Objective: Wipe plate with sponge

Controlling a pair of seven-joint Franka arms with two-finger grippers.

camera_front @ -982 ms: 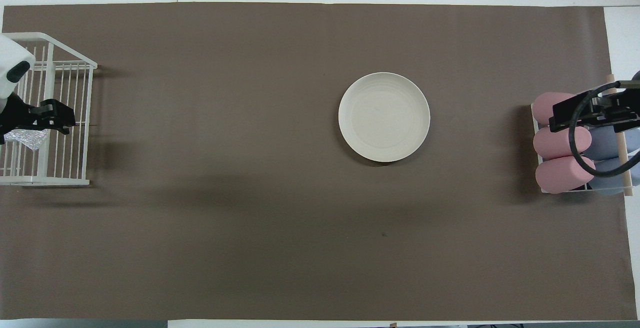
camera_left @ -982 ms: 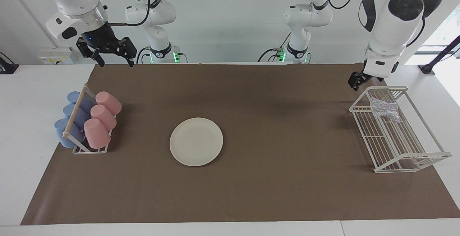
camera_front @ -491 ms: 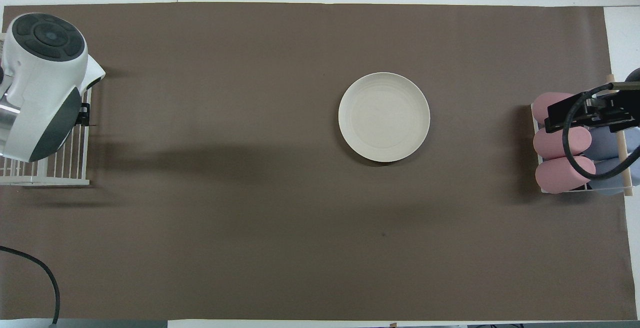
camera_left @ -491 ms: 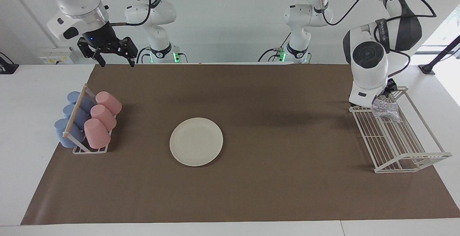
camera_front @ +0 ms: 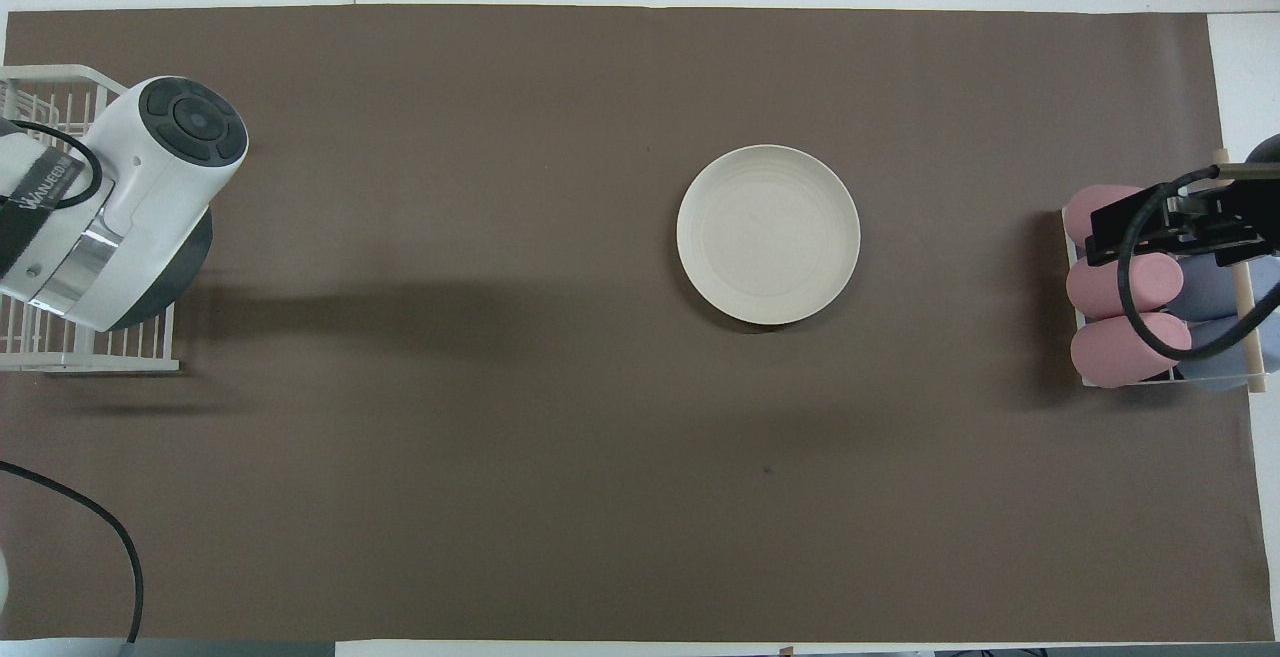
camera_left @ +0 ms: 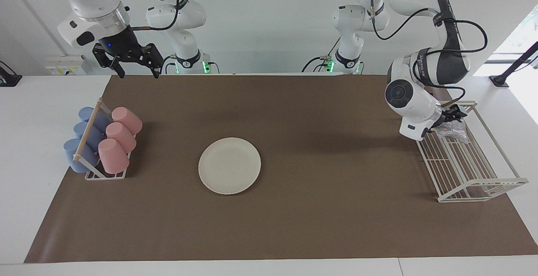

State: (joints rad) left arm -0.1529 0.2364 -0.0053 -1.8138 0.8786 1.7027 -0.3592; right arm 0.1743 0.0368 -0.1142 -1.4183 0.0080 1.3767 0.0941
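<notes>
Reaching for the sponge [camera_left: 452,131] in the wire rack [camera_left: 475,171]: left hand [camera_left: 453,114] spread, empty. Right hand [camera_left: 135,67] waiting, open, empty. Next: pinching sponge, carrying to plate [camera_left: 229,165].

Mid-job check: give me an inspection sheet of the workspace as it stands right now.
Surface: brown mat on a white table.
Job's things: plate flat on the mat, mid-table, bare; sponge in the wire basket at the left arm's end, at the basket's end nearer the robots.
Clutter: cup rack at the right arm's end with pink cups and blue cups.
Grippers: left gripper down at the sponge, open, contact unclear; right gripper open, waiting raised above the mat's edge, near the cup rack.
Cables: black cables run along both arms; one loops over the cups in the overhead view.
Surroundings: white wall; window at the left arm's end, black stands and a wall box at the sides.
</notes>
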